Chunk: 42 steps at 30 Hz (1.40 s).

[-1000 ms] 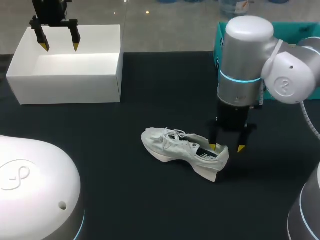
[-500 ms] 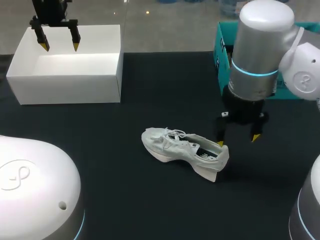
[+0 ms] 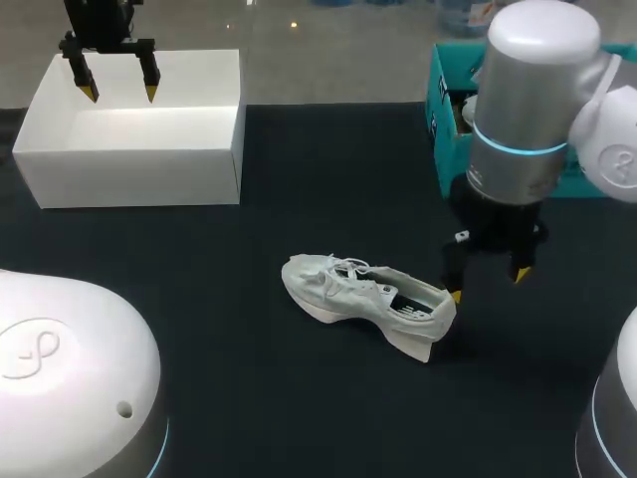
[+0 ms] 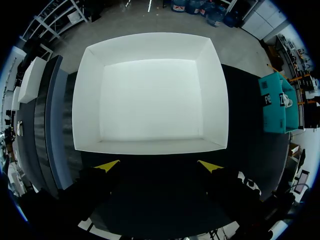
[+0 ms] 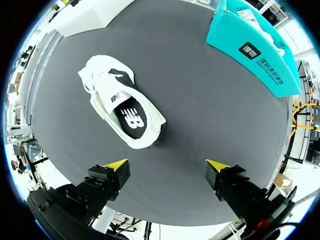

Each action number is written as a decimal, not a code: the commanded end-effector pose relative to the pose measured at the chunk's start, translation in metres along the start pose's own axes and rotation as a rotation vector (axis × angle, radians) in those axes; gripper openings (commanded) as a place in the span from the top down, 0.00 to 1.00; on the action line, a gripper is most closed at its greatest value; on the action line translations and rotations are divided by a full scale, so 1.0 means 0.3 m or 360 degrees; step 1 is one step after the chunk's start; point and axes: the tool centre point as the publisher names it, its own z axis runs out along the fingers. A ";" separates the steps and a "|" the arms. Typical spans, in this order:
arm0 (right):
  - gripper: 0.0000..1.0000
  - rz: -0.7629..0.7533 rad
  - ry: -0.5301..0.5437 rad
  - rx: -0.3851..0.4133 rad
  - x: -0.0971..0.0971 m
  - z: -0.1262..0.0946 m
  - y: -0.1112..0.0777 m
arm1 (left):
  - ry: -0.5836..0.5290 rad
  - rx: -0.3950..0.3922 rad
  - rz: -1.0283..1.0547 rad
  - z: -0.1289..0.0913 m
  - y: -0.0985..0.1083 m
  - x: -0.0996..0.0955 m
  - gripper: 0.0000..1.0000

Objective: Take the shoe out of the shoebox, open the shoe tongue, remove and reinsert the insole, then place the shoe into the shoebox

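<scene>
1. The white sneaker [image 3: 368, 299] is found out on the table [image 3: 249, 408], well apart from the white shoebox [image 3: 139, 174]
2. The right gripper [image 3: 488, 285] is held just beside the sneaker's heel, fingers spread, nothing gripped
3. The left gripper [image 3: 120, 96] is hung far from the sneaker, over the shoebox, fingers open and empty too
4. The dark insole [image 5: 131, 117] is seen seated inside the sneaker; it's probably best pinched at its heel edge, one finger dipped inside the collar, so the sneaker isn't shoved

Matte blk table [image 3: 259, 398], even light.
</scene>
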 end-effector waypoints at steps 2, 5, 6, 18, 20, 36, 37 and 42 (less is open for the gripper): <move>0.00 0.0001 -0.0005 0.0008 0.007 0.005 0.009 | -0.0002 0.0001 -0.0001 0.000 0.002 0.000 0.00; 0.00 -0.0153 -0.0021 -0.0016 -0.016 0.000 0.008 | -0.0002 0.0001 -0.0001 0.000 0.002 0.000 0.00; 0.00 -0.0278 -0.0013 -0.0056 -0.039 -0.005 0.009 | -0.0002 0.0001 -0.0001 0.000 0.002 0.000 0.00; 0.00 -0.1171 0.0215 -0.0479 -0.235 -0.024 -0.073 | -0.0002 0.0001 -0.0001 0.000 0.002 0.000 0.00; 0.00 -0.1288 0.0258 -0.0509 -0.264 -0.011 -0.090 | -0.0002 0.0001 -0.0001 0.000 0.002 0.000 0.00; 0.00 -0.1495 0.0310 -0.0787 -0.361 -0.017 -0.149 | -0.0002 0.0001 -0.0001 0.000 0.002 0.000 0.00; 0.00 -0.1495 0.0310 -0.0787 -0.361 -0.017 -0.149 | -0.0002 0.0001 -0.0001 0.000 0.002 0.000 0.00; 0.00 -0.1495 0.0310 -0.0787 -0.361 -0.017 -0.149 | -0.0002 0.0001 -0.0001 0.000 0.002 0.000 0.00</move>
